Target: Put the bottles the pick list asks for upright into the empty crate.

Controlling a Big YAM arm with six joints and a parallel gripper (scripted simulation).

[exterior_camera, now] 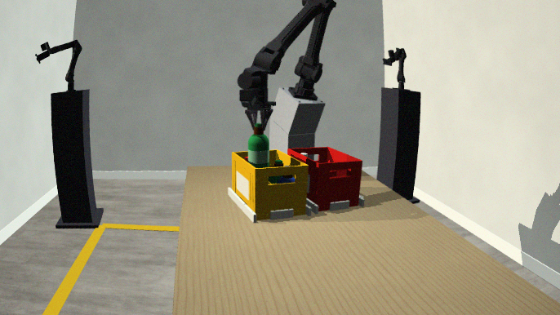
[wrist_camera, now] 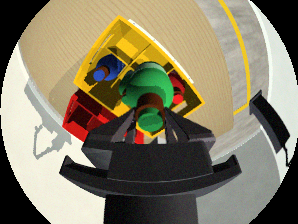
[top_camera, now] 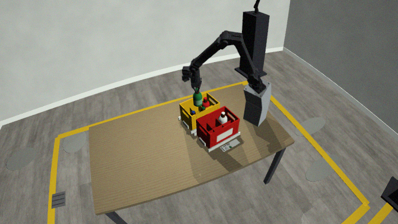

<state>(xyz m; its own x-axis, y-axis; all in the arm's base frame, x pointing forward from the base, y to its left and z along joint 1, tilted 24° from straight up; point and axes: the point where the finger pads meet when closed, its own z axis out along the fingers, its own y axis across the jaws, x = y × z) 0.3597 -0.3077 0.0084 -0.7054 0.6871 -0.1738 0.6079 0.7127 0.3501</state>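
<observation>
Fingers (exterior_camera: pixel 264 118) of the gripper (exterior_camera: pixel 258 122) are clenched on the green cap of a green bottle (exterior_camera: pixel 258 148), which hangs upright with most of its body above the rim of the yellow crate (exterior_camera: pixel 282 192). From the wrist, the cap is in plain view between the fingers, and the label's colour is hard to make out there; the exterior view shows a pale band around its middle. Beside it, the red crate (top_camera: pixel 229 136) holds a white bottle (top_camera: pixel 223 118). Marks on the pick list (top_camera: pixel 230 145) are too small to read.

Uneven, directional light — distinct shadows, fisheye wrist.
</observation>
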